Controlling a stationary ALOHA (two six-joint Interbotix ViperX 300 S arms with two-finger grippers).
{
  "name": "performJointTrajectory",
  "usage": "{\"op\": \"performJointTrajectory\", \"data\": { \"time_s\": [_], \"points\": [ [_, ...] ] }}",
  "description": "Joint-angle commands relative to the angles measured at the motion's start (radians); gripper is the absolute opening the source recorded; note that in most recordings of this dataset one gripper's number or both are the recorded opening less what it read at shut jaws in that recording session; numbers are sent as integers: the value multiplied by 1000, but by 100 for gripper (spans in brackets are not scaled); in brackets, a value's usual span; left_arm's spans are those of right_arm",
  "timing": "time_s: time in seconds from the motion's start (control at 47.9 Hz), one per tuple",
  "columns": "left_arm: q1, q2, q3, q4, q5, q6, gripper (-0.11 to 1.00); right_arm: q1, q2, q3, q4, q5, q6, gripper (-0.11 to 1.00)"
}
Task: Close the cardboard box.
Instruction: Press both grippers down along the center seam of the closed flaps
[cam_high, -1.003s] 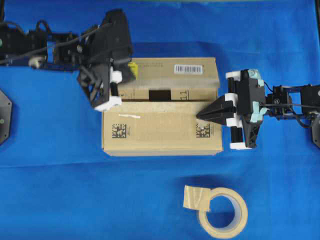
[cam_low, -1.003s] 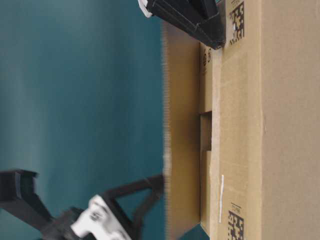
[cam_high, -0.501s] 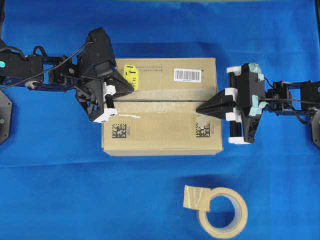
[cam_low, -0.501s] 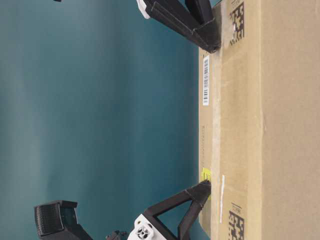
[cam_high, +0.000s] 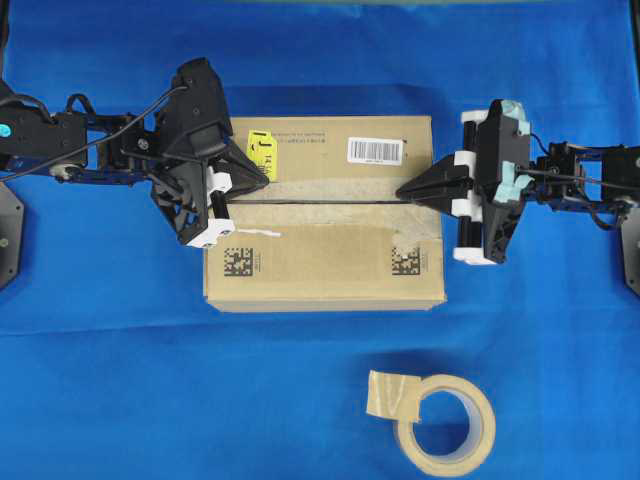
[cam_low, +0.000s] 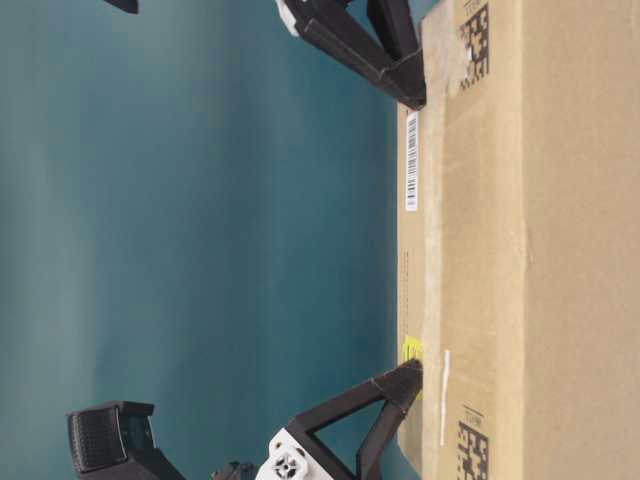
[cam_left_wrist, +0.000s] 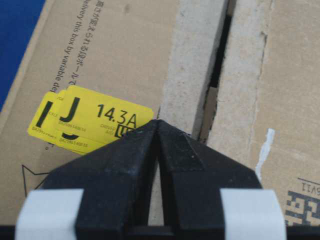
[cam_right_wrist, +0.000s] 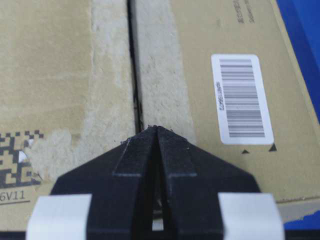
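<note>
The blue cloth-covered table (cam_high: 320, 380) carries the large plain brown corrugated cardboard box (cam_high: 325, 255) at its centre, long side running left to right.

Change noted: a second ago the far top flap stood partly raised, with a dark opening showing at the seam. It now lies flat, level with the near flap, and only a narrow dark slit remains along the centre line. Judgement: the closing is essentially achieved; what is left is to confirm that the flaps stay down once released.

The left gripper (cam_high: 262, 182) rests its tip on the far flap beside the seam, next to the yellow rectangular sticker (cam_left_wrist: 90, 120). Its fingers are pressed together with nothing between them. The right gripper (cam_high: 404, 190) has shifted from the near flap toward the seam, tip at the right end of the box; its fingers likewise meet and grip nothing.

The white barcode label (cam_right_wrist: 242, 97) sits on the far flap, towards the right.

A cream roll of masking tape (cam_high: 445, 422) lies near of the box, well apart. Nothing obstructs either arm.
</note>
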Motion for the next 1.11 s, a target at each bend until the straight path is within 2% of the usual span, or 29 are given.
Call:
{"op": "performJointTrajectory", "data": {
  "time_s": [0.0, 0.376, 0.627, 0.815, 0.982, 1.087],
  "points": [
    [-9, -6, -5, -2, -2, -2, 0, -3, -8, -3, -2, -9, 0, 0],
    [-9, -9, 0, -2, -49, -2, 0, -3, -5, 25, -2, -41, 0, 0],
    [-23, -29, 31, 0, -155, 11, 0, -3, 3, 54, -2, -95, 0, 0],
    [-37, -71, 115, 3, -371, 25, 0, -3, 3, 58, -2, -101, 0, 0],
    [-64, -110, 233, 3, -649, 103, 0, -3, 3, 58, -2, -103, 2, 0],
    [-72, -115, 293, 3, -765, 124, 0, -3, 3, 58, -2, -110, 0, 0]
  ]
}}
